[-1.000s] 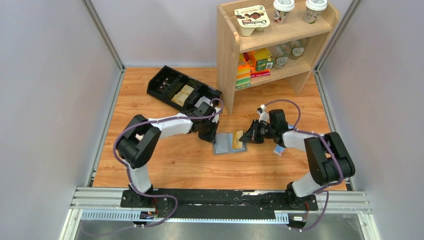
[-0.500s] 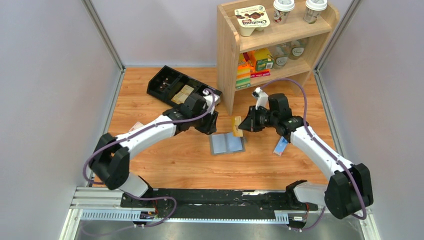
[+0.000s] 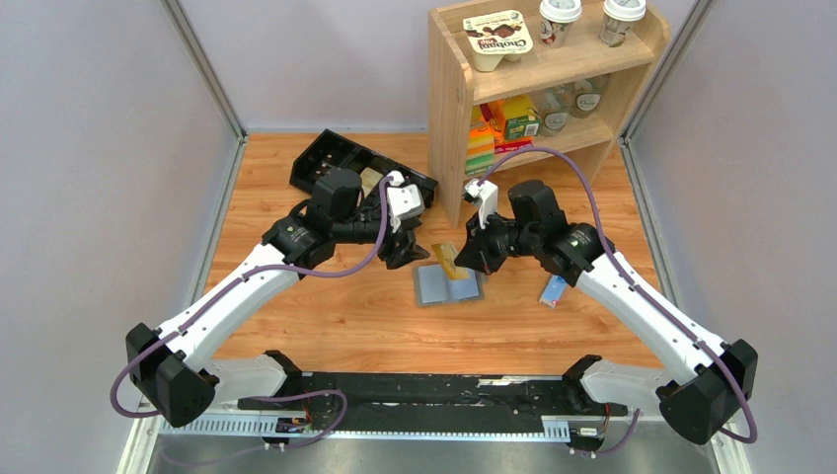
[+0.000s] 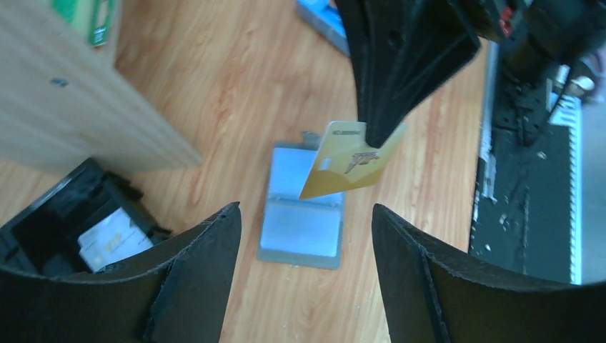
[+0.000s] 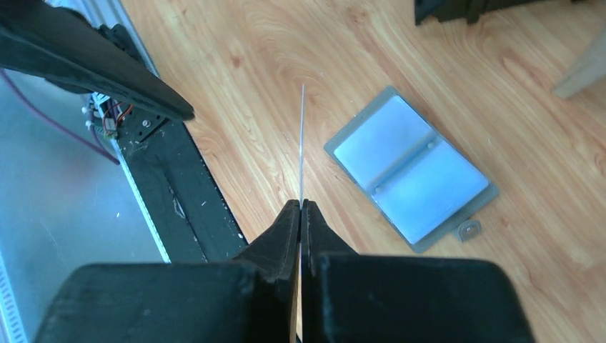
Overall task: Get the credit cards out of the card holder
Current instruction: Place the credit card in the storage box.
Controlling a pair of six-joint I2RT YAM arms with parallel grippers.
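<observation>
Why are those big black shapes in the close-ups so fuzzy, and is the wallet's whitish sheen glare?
Left wrist view: the left gripper sits too near the lens, so its fingers blur; the credit card beyond is sharper. Right wrist view: the clear sleeves of the card holder wash out pale, likely glare. Top external view: evenly lit, sharp.

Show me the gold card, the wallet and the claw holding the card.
gold card (image 4: 343,168), left wrist view, its face.
wallet (image 5: 409,167), right wrist view, its middle fold.
right claw (image 5: 301,206), right wrist view, between fingertips.

1 credit card (image 3: 446,260) hangs in the right claw (image 5: 301,209) over the card holder (image 3: 449,287), tray (image 3: 314,164) behind-left, packet (image 3: 554,289) to its right
</observation>
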